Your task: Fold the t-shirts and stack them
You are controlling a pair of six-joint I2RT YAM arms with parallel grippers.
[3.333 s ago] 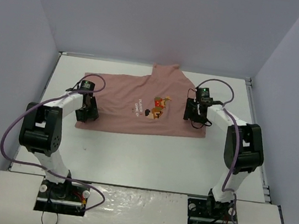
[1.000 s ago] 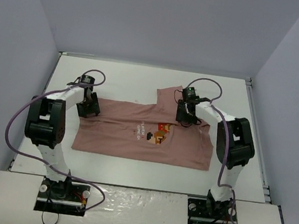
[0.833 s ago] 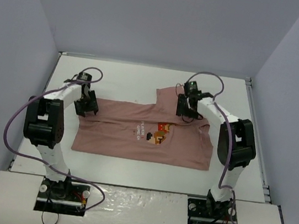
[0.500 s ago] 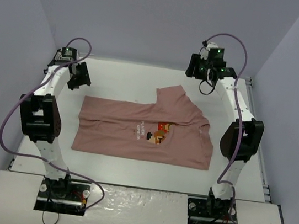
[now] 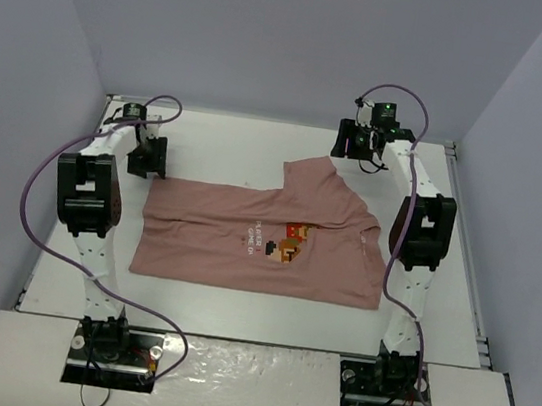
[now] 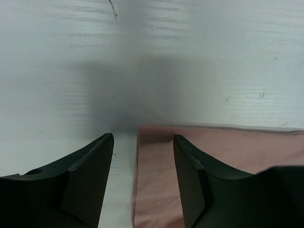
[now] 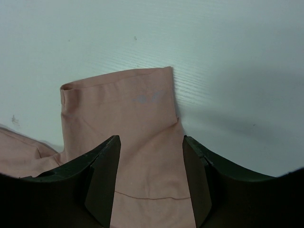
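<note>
The dusty-pink t-shirt lies flat on the white table, chest graphic up, with one sleeve pointing to the far side. My left gripper is open and empty just beyond the shirt's far left corner. In the left wrist view that corner lies below and between the open jaws of the left gripper. My right gripper is open and empty beyond the sleeve. In the right wrist view the sleeve lies below the spread jaws of the right gripper.
Grey walls close the table in at the back and on both sides. Both arms stretch far out along the table's left and right sides. Purple cables loop beside each arm.
Both grippers let go of the shirt after drawing it toward the near side, rose up and back, and have now come down close to its far left corner and sleeve. The shirt lies still.
</note>
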